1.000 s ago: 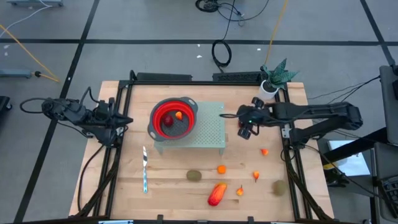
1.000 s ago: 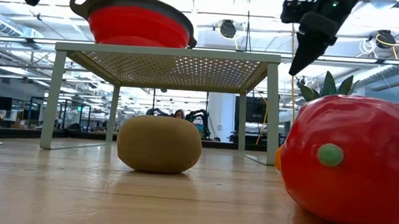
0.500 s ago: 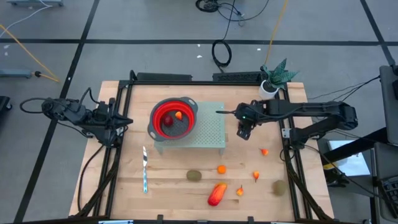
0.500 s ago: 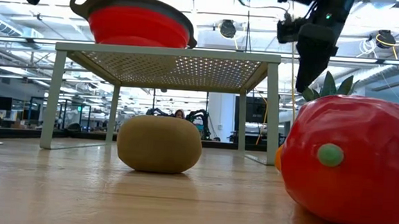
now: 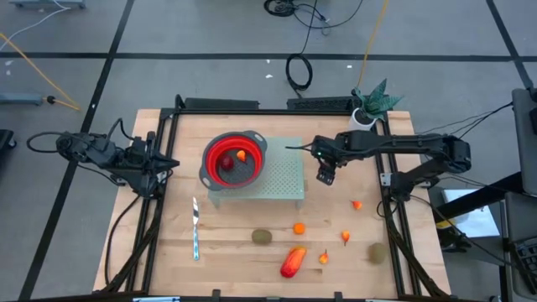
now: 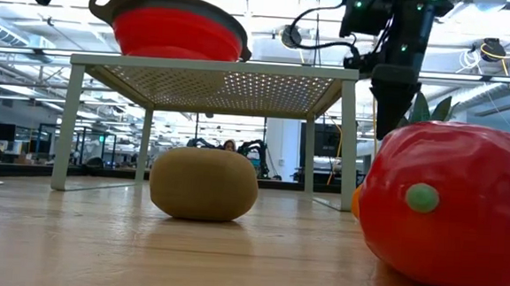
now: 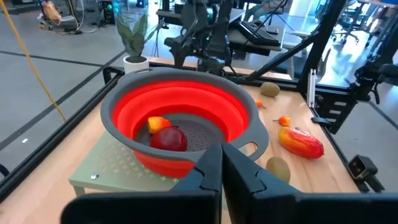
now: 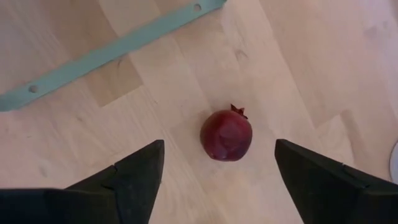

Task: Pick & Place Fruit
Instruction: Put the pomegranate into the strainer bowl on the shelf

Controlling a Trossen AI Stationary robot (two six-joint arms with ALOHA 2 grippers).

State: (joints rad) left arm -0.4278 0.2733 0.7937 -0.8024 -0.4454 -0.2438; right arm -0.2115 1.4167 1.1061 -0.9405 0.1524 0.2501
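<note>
Robotics lab: caged wooden table (image 5: pixel 226 252), floor cables (image 5: pixel 298 69), distant workstations.

The pale wooden table (image 5: pixel 226 243) is being evenly lit from overhead; the large glossy red toy fruit (image 6: pixel 451 208) is being blurred by closeness.

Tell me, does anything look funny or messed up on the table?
Nothing is broken or spilled. The red bowl sits level on the little green stand with two fruits inside. The other fruits lie loose on the wood, like the long red one. A knife lies flat nearby.
</note>
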